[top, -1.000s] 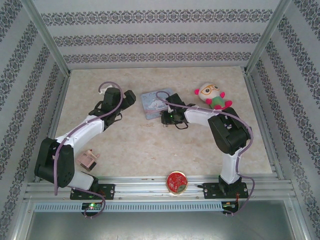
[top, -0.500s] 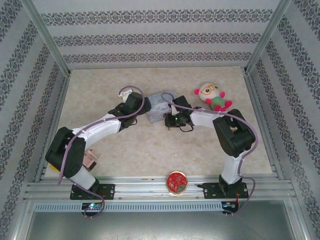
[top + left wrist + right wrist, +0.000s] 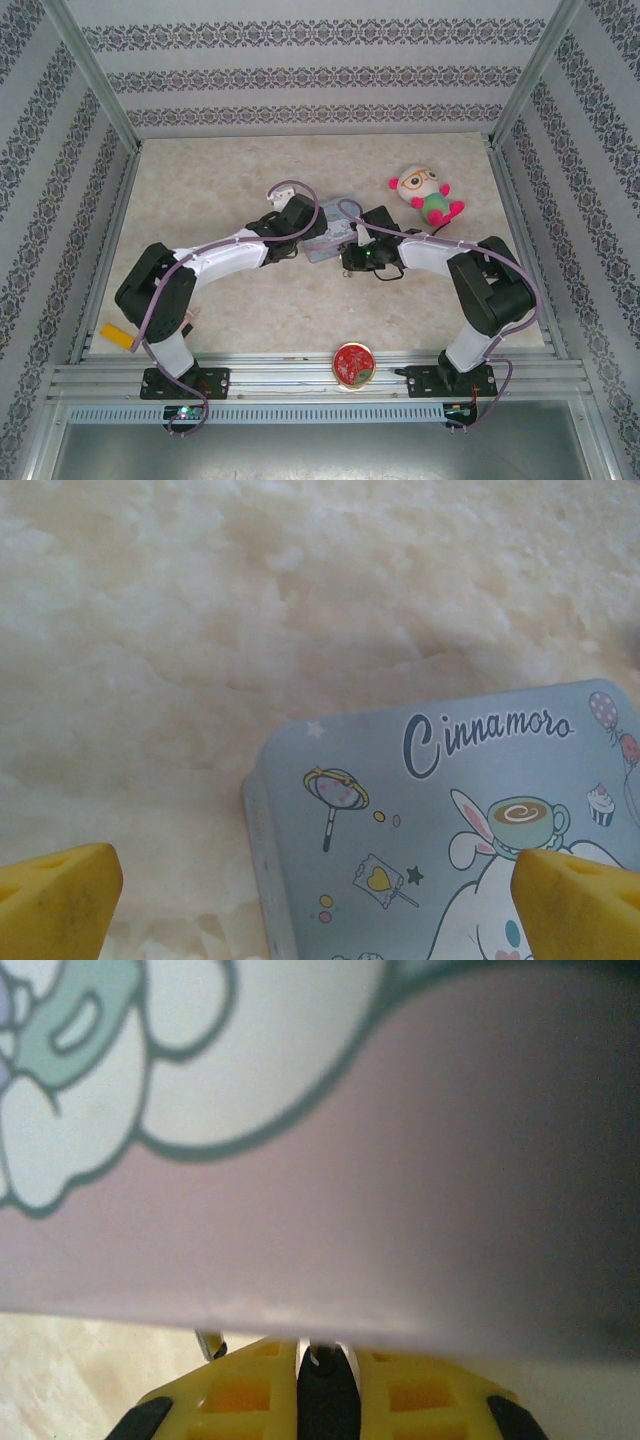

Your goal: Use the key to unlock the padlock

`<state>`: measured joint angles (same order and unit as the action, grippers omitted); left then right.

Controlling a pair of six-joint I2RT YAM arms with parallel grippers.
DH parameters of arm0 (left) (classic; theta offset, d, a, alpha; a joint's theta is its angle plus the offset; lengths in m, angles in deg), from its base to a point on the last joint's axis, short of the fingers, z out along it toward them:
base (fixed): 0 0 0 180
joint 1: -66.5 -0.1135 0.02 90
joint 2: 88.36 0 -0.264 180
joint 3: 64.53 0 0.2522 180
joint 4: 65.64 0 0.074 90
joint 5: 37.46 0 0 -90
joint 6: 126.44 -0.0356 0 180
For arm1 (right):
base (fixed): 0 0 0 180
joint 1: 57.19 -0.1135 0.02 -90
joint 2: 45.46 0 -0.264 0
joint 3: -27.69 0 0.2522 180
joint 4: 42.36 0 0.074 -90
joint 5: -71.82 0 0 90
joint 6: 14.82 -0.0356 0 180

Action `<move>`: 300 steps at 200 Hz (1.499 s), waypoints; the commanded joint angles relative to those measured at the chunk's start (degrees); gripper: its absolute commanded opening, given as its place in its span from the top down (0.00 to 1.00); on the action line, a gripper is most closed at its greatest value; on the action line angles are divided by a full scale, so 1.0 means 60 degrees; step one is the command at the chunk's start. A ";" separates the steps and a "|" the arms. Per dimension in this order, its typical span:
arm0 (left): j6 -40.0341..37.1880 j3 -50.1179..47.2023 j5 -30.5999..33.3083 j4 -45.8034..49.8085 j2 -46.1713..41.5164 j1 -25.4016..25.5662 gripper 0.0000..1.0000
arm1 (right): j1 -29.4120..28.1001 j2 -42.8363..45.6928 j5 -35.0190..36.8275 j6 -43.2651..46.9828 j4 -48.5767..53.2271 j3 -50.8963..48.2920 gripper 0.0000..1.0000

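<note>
Securing step: right gripper (image 3: pixel 320 1405) is clenching at the edge of the Cinnamoroll tin (image 3: pixel 430 780), seemingly on the padlock (image 3: pixel 322 1378); left gripper (image 3: pixel 318 895) is hovering, spread wide. Next: left reaching the tin.

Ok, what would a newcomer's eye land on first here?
The light-blue cartoon tin mid-table, with the left arm and right arm bent in toward it. Then the pink-eared doll at the far right, and the red round tin at the near edge.
</note>
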<state>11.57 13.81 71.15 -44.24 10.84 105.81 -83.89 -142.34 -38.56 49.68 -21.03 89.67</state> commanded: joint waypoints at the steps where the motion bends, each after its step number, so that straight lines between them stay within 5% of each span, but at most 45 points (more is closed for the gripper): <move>1: 0.0540 0.0196 -0.0087 0.0758 0.0330 0.0097 0.01 | 0.0264 0.0055 -0.0334 -0.0415 0.0688 -0.0362 1.00; 223: 0.0949 0.0108 0.0021 0.1041 0.0451 0.0098 0.01 | 0.0758 0.0220 -0.0918 -0.0599 -0.0006 -0.0640 0.75; 300: 0.0963 0.0183 -0.0010 0.1071 0.0463 0.0098 0.01 | 0.0802 0.0515 -0.0910 -0.0696 -0.0100 -0.0814 0.82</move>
<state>16.55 13.96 70.41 -40.27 13.22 105.87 -79.78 -139.89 -43.85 46.42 -24.35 86.15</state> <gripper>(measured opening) 0.993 0.207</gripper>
